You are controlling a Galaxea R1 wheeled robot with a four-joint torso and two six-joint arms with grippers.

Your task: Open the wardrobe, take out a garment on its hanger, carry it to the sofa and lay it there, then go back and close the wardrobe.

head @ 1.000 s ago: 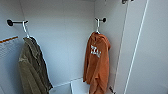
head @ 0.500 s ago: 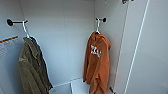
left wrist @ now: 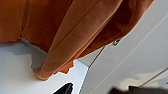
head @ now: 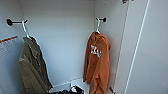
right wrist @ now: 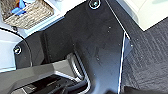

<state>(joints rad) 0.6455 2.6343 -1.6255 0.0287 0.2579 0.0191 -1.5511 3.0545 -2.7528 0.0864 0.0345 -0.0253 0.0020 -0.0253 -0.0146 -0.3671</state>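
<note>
The hoodie (head: pixel 97 62) hangs inside the open wardrobe (head: pixel 62 37), on the right, close to the side wall. Its white hanger (head: pixel 97 26) hooks over a short black peg (head: pixel 101 19) high on that wall. The cloth falls straight down, one sleeve along the front, the white print on the chest turned toward the camera.

Compared with the two earlier head pictures, almost nothing has changed — the hoodie, the hanger and the peg sit at the same places, and the whole picture has not shifted. So the robot seems to stand in front of the wardrobe, and the garment is not yet lifted from its peg. I judge that the opening step is done and the taking-out step is only being prepared.

The left wrist view looks forward and slightly down at the lower part of the hoodie (left wrist: pixel 75 32), with a sleeve cuff near the white wall; so the left arm is close to the garment. Its jaws are spread.

The right wrist view looks at dark carpet (right wrist: pixel 150 57) and a woven basket (right wrist: pixel 27 11) — this arm is away from the work, and its jaws are also spread.

On the left side an olive jacket (head: pixel 32 67) hangs from another peg (head: pixel 10 22), well apart from the hoodie.
</note>
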